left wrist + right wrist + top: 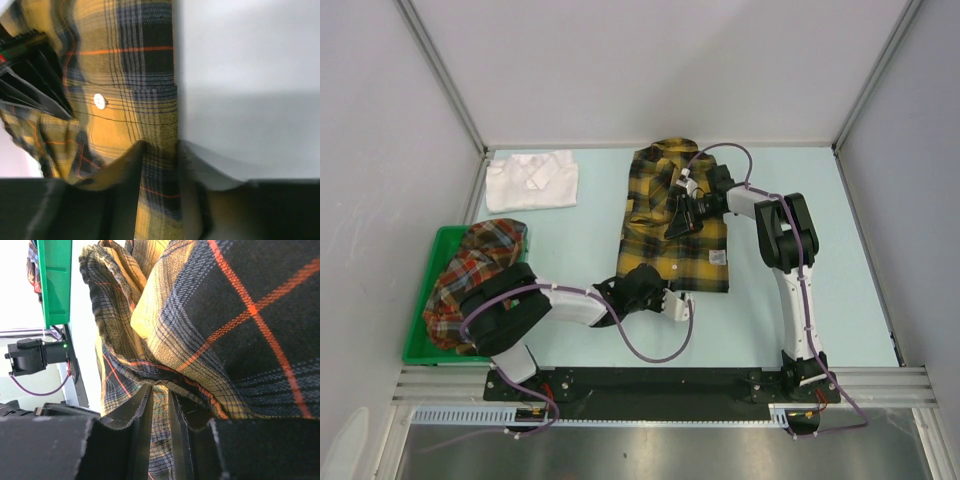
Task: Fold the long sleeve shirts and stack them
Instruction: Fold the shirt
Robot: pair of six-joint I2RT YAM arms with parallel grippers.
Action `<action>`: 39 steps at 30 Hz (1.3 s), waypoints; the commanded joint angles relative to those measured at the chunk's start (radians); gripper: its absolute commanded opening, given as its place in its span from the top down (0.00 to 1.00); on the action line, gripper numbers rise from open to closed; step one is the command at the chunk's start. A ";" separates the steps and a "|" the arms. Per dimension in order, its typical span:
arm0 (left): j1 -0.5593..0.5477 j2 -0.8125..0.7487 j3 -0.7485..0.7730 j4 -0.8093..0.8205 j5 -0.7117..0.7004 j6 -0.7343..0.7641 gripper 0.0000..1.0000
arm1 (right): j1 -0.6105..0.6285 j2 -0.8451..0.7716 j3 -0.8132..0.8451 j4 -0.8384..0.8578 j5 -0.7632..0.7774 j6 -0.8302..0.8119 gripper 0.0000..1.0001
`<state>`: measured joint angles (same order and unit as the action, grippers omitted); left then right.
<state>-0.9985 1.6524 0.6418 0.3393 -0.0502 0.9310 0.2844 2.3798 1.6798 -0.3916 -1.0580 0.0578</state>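
Observation:
The yellow-and-black plaid shirt [672, 225] lies in the middle of the table, partly folded. My left gripper [672, 300] is closing on its near bottom hem; in the left wrist view the plaid hem [160, 170] runs between my fingers. My right gripper [682, 212] is shut on a bunched fold of the same shirt near its middle; cloth [162, 410] is pinched between the jaws. The white shirt [532, 181] lies folded at the far left. The red-orange plaid shirt [472, 275] is heaped in the green bin [420, 345].
The green bin stands at the left near edge, also showing in the right wrist view [55, 280]. Grey walls close the table on the left, back and right. The metal rail [650, 385] with the arm bases runs along the near edge.

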 commanded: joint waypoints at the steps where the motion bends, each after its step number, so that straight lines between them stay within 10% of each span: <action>1: -0.002 0.030 0.041 -0.034 -0.048 0.019 0.78 | 0.006 0.033 0.023 -0.007 0.067 -0.082 0.76; 5: -0.006 -0.054 0.164 -0.270 0.087 -0.101 1.00 | 0.027 -0.007 -0.020 -0.021 0.067 -0.102 0.76; 16: -0.086 -0.304 0.355 -0.880 0.332 -0.383 1.00 | 0.110 -0.368 -0.339 0.016 -0.034 -0.023 0.63; 24: -0.071 -0.326 0.510 -1.099 0.500 -0.480 1.00 | 0.061 -0.351 -0.175 -0.174 -0.054 -0.163 0.57; 39: 0.388 0.275 1.178 -1.372 0.760 -0.351 1.00 | -0.103 -0.153 0.233 -0.240 -0.080 -0.119 0.55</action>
<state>-0.7044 1.7756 1.6108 -0.9455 0.6029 0.5186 0.2161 2.2162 1.8370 -0.6189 -1.1091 -0.0792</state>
